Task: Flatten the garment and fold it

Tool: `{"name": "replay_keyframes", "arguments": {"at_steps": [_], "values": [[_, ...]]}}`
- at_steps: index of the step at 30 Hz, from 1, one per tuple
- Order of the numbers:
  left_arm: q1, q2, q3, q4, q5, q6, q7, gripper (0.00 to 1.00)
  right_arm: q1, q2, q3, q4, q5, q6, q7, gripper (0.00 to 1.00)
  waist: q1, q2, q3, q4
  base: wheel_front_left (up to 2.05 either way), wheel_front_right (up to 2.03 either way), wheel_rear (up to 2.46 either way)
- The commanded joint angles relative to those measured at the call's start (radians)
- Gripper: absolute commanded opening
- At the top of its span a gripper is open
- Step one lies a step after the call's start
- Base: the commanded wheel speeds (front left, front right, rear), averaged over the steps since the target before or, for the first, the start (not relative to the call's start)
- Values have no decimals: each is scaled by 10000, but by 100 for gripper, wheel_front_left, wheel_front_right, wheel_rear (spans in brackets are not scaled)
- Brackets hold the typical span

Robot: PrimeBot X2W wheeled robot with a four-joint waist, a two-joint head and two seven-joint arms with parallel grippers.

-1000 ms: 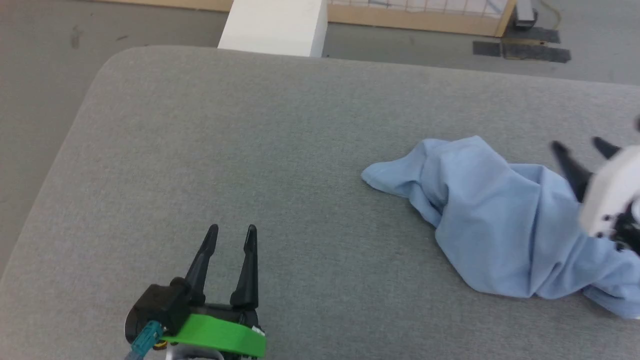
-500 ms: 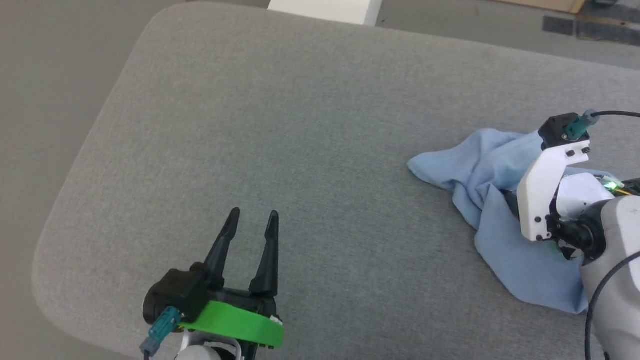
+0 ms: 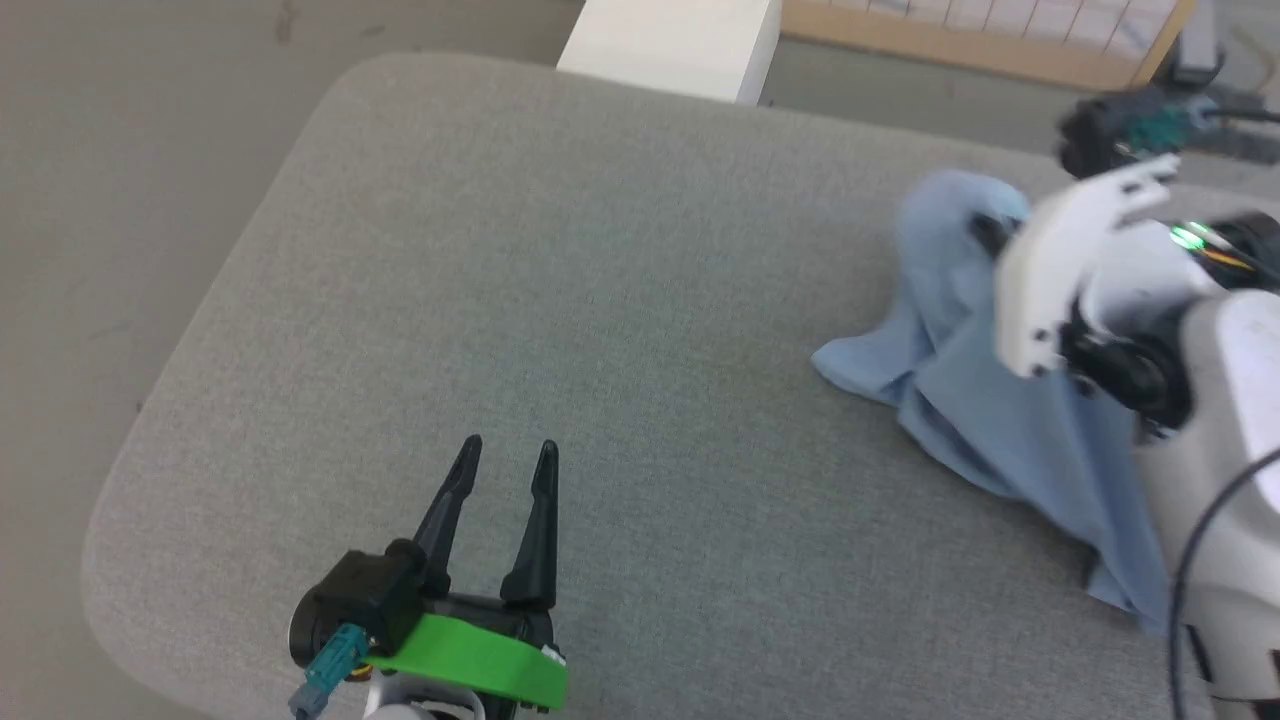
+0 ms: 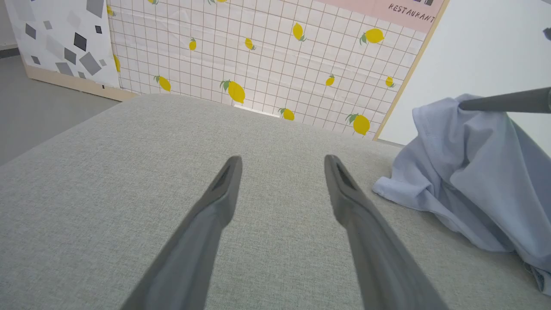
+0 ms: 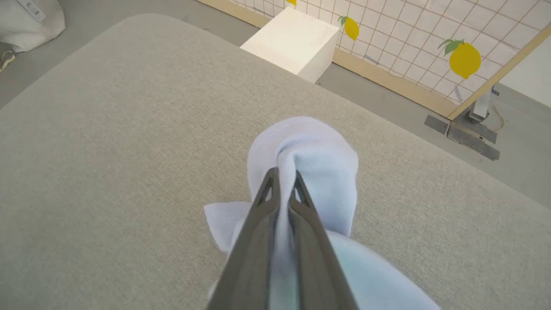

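Observation:
The garment (image 3: 960, 400), a light blue soft shirt, hangs bunched at the right of the grey padded table (image 3: 600, 300), one fold lifted and its lower part still resting on the cloth surface. My right gripper (image 5: 284, 181) is shut on that raised fold, the fabric (image 5: 310, 159) bulging out past its tips; in the left wrist view one of its fingers (image 4: 503, 102) reaches into the garment (image 4: 473, 172) from the right. My left gripper (image 3: 505, 460) is open over bare table near the front left, well apart from the shirt, nothing between its fingers (image 4: 224, 189).
A white box (image 3: 680, 45) stands on the floor beyond the table's far edge. Behind it runs a lemon-patterned panel (image 4: 275, 56) with a wooden base. Grey floor (image 3: 120, 150) lies to the left of the table's rounded corner.
My right gripper went from open above the shirt to shut on a fold and has lifted it. The head camera shifted between frames. The left gripper stayed open in place.

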Motion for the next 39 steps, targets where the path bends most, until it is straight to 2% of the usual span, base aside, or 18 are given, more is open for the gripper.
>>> {"name": "replay_keyframes", "arguments": {"at_steps": [1, 5, 9, 13, 16, 17, 18, 19, 24, 30, 35, 39], "values": [[112, -22, 13, 7, 3, 37, -38, 100, -225, 258, 293, -139, 204, -13, -145, 0, -1, 0, -414, -116, 0, 0, 0], [240, -22, 70, -5, 48, -4, -38, 100, -336, 1043, 1384, -205, 692, -13, -397, 0, -1, 0, -506, -80, 0, 0, 0], [313, -22, 41, 39, 47, -54, -38, 100, 140, 1728, 2599, 423, 1131, -13, -666, 0, -1, 0, -416, 131, 0, 0, 0], [260, -22, -64, 112, -43, -76, -38, 100, 857, 1951, 3572, 1526, 1342, -13, -1019, 0, -1, 0, -297, 433, 0, 0, 0], [233, -22, -151, 178, -77, -88, -38, 100, 1254, 2004, 3937, 2444, 1340, -13, -1271, 0, -1, 0, -245, 645, 0, 0, 0], [227, -22, -175, 195, -89, -87, -38, 100, 1319, 2014, 4006, 2726, 1334, -13, -1363, 22, -1, 0, -236, 705, 0, 0, 0], [227, -22, -179, 204, -102, -76, -38, 100, 1339, 2020, 4040, 2905, 1339, -13, -1445, 54, -1, 0, -237, 734, 0, 0, 0], [233, -22, -174, 209, -115, -63, -38, 100, 1335, 2026, 4027, 3079, 1377, -13, -1559, 100, -1, 0, -241, 751, 0, 0, 0], [348, -22, -105, 264, -107, 1, -38, 100, 1045, 2037, 3636, 3192, 2060, -13, -1887, 100, -1, 0, -357, 544, 0, 0, 0], [465, -22, 27, 245, -46, 66, -38, 100, 771, 1962, 2757, 2344, 2546, -13, -2316, 100, -1, 0, -672, -23, 0, 0, 0], [579, -22, 231, 180, 99, 42, -38, 100, 1144, 1234, 1076, 1304, 1677, -13, -2867, 100, -1, 0, -802, -586, 0, 0, 0], [602, -22, 296, 139, 191, -14, -38, 100, 1796, 825, -122, 575, 1038, -13, -2028, 100, -1, 0, -659, -950, 0, 0, 0]]}}
